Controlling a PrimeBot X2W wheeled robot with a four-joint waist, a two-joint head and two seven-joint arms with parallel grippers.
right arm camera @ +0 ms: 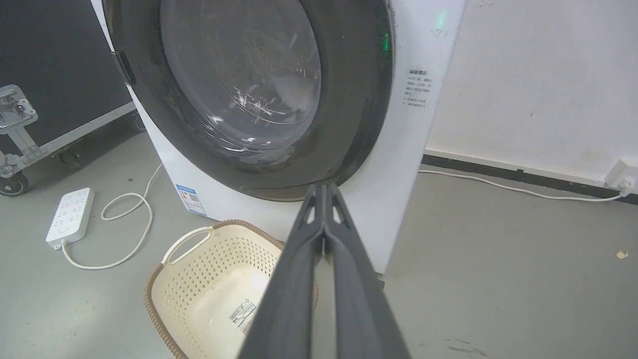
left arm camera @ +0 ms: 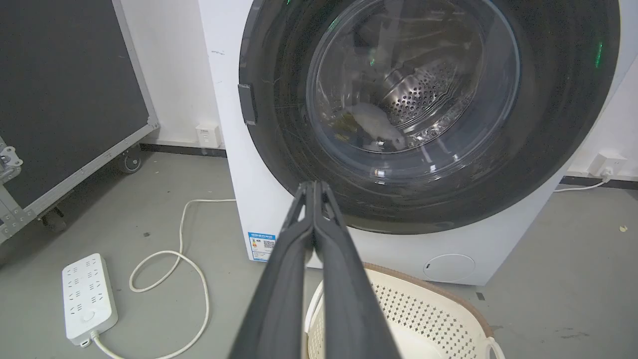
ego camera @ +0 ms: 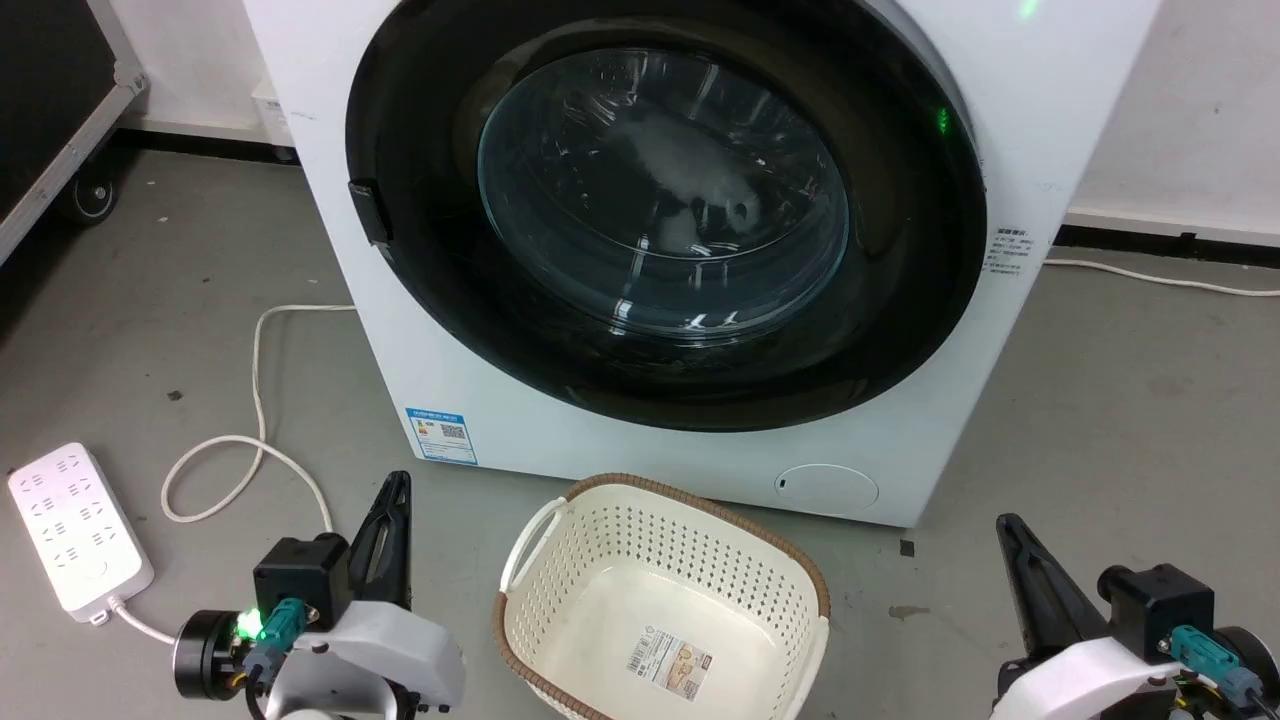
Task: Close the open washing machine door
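The white washing machine [ego camera: 1050,90] stands straight ahead in the head view. Its round black-rimmed door [ego camera: 900,300] with the bulging glass window lies flat against the front, its latch tab on the left edge. Through the door [left arm camera: 413,85] glass in the left wrist view I see the steel drum and a pale cloth inside. My left gripper [ego camera: 397,485] sits low at the left, shut and holding nothing, well short of the machine. At the lower right my right gripper [ego camera: 1003,525] is likewise shut and holding nothing. Each wrist view shows its gripper's fingers pressed together: left gripper [left arm camera: 314,185], right gripper [right arm camera: 324,187].
A cream perforated laundry basket [ego camera: 560,620] sits on the floor between my grippers, just before the machine. A white power strip [ego camera: 75,525] and its looping cord [ego camera: 258,400] lie at the left. A black wheeled case [ego camera: 50,110] stands at the far left; another cable [ego camera: 1160,275] runs along the right wall.
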